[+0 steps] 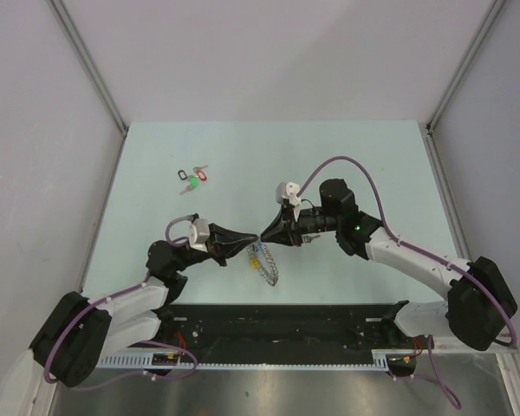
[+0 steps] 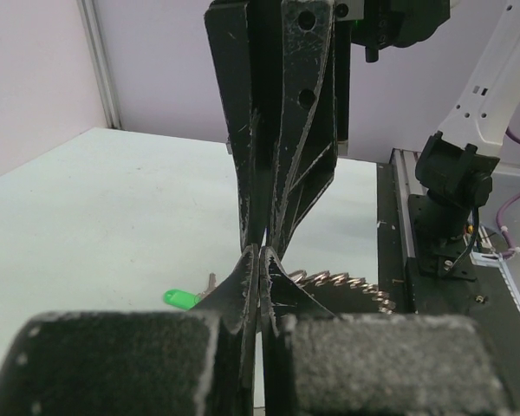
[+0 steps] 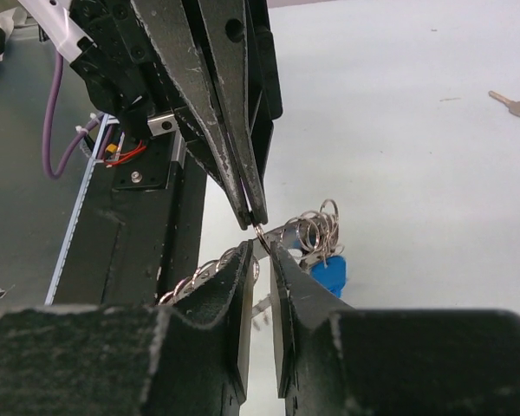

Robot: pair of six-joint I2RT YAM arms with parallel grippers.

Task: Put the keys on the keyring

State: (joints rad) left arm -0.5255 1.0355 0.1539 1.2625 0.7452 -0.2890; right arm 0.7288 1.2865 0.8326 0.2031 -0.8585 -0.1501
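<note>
Pale green worktop (image 1: 347,156) lies below one blue-tagged keyring and carries one three-key bunch (image 1: 193,178). Left end effector (image 3: 256,217) pinches the keyring; right end effector (image 3: 262,260) is narrowly parted.

- worktop (image 1: 347,156): pale mint green, matte, runs the whole floor of the booth
- bunch of keys (image 1: 192,177): black, red and green tags fanned out together, sitting on its own toward the far left of the worktop, closer to the left edge than to the middle
- wall panels (image 1: 269,52): plain light grey, closing off the far, left and right sides
- metal posts (image 1: 91,65): grey, slanting up from the far corners
- black rail (image 1: 286,316): runs along the near edge
- white slotted strip (image 1: 269,357): right in front of that rail
</note>
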